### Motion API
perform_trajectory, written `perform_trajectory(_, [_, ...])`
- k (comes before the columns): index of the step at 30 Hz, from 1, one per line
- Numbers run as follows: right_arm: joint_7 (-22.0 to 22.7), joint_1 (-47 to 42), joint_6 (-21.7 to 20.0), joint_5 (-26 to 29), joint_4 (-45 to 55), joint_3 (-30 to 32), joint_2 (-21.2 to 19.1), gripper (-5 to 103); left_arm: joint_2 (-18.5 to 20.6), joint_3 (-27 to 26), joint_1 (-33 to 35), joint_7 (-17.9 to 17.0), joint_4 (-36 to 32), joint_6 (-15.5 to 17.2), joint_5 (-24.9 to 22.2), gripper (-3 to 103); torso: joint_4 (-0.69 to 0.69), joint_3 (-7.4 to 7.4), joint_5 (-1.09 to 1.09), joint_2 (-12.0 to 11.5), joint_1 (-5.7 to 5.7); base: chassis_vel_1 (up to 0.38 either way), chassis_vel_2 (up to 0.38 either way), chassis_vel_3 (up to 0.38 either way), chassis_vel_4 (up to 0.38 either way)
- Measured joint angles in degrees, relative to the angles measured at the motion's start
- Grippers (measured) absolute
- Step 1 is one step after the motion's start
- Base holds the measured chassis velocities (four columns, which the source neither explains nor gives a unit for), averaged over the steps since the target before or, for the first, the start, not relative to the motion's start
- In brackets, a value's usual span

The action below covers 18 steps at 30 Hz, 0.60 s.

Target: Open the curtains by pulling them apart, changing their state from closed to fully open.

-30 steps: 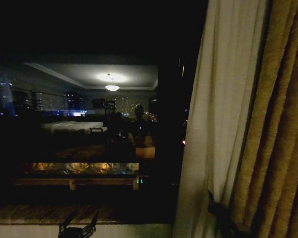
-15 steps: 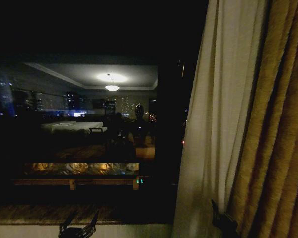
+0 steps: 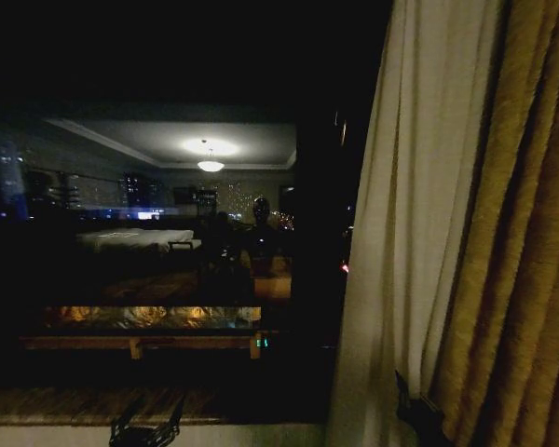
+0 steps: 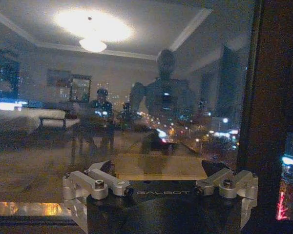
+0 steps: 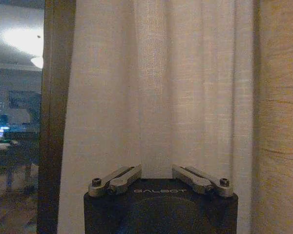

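Right there — sheer curtain (image 5: 156, 92) just in front of the open right gripper (image 5: 156, 173) — golden drape (image 5: 278, 117) alongside.

So the right gripper (image 3: 419, 414) sits low down, right up against the sheer curtain (image 3: 410, 233), which hangs straight up above it. The heavier drape (image 3: 522, 242) is just to its right, touching the sheer one. Window glass (image 3: 168, 233) is off to its left, with the left gripper (image 3: 147, 430) facing the glass, well apart.
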Motion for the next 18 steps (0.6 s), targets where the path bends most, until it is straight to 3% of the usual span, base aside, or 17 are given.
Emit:
perform_trajectory(11, [0.41, -0.64, 1.45, -0.1, -0.25, 0.27, 0.0, 0, -0.05, 0.17, -0.05, 0.0, 0.06, -0.11, 0.08, 100, 0.0, 0.02, 0.0, -0.02, 0.03, -0.234, 0.214, 0.217, -0.206])
perform_trajectory(18, [0.5, -0.3, 1.93, -0.21, -0.35, 0.14, 0.0, 0, -0.01, 0.09, -0.18, -0.02, 0.19, -0.15, 0.07, 100, -0.01, 0.04, 0.0, -0.05, 0.1, -0.077, 0.103, 0.091, -0.081])
